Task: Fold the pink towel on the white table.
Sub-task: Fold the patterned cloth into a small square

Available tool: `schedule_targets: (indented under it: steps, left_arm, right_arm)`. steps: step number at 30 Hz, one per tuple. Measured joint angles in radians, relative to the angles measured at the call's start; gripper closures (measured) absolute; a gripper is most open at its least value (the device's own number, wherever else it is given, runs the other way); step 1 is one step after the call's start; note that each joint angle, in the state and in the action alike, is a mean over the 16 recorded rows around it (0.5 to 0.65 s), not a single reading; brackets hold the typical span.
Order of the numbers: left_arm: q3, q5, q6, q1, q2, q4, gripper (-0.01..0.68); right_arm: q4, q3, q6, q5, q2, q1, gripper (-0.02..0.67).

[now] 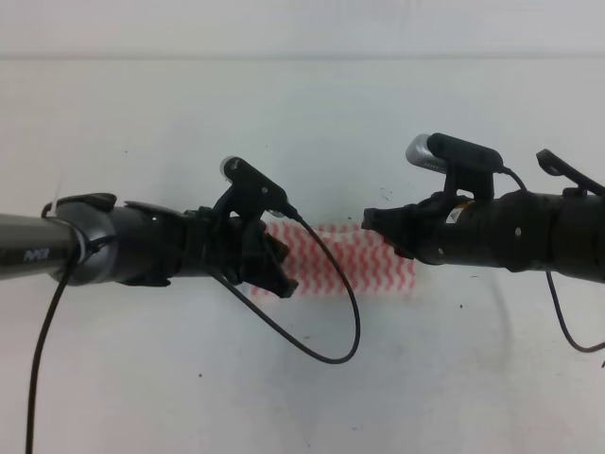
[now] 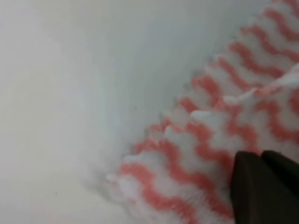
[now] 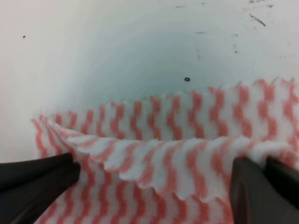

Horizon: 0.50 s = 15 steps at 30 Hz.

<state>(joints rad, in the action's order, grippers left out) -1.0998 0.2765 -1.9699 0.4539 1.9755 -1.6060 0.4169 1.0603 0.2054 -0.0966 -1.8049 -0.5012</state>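
The pink towel (image 1: 364, 260) lies mid-way across the white table (image 1: 302, 388), both grippers apparently open astride its ends, left gripper (image 1: 276, 270) unclear; each should pinch one layer evenly.

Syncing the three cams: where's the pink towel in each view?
Exterior high: pink towel at centre, between the left tool and right tool.
Left wrist: fills the lower right.
Right wrist: spans the lower half, one edge lifted.
Shared landmark: the towel's scalloped edge against the white table.
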Motion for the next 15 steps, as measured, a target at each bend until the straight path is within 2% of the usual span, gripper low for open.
schedule_targets:
  steps: [15]
  left_arm:
    - [0.0,0.205,-0.187,0.0,-0.008,-0.092,0.673]
  right_arm:
    - [-0.004,0.0,0.0,-0.001,-0.003,-0.001,0.651]
